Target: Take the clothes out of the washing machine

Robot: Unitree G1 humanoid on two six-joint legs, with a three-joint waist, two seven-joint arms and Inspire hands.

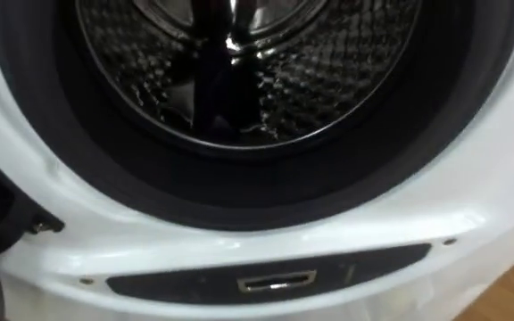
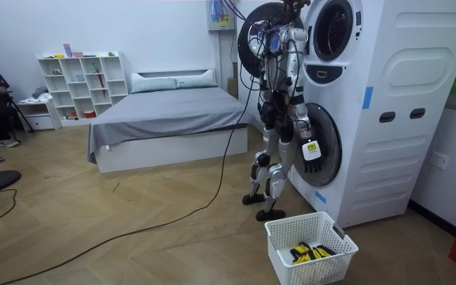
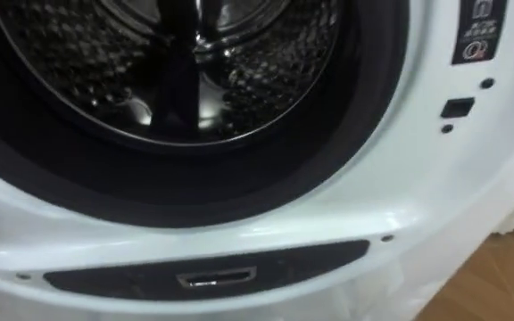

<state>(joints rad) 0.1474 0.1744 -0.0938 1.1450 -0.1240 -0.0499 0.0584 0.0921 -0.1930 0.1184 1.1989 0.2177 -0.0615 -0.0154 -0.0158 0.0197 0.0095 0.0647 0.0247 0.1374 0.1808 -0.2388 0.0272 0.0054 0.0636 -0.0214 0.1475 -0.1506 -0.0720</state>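
White front panel [image 1: 471,241] of the upper washing machine [image 2: 370,32] lies closest, a dark strip [image 1: 150,287] with a metal latch slot [image 1: 275,283] set in it. Above, the dark door seal [image 1: 239,192] rings the steel drum [image 1: 310,98], where a dark upright shape [image 1: 211,80] stands; whether it is cloth or a drum part cannot be told. The robot stands facing the stacked machines. Its right hand [image 2: 310,149] hangs well below that drum, by the lower door [image 2: 331,127], and its fingers cannot be read. Below the hand, a white basket [image 2: 291,229] on the floor holds yellow-and-black cloth pieces [image 2: 309,252].
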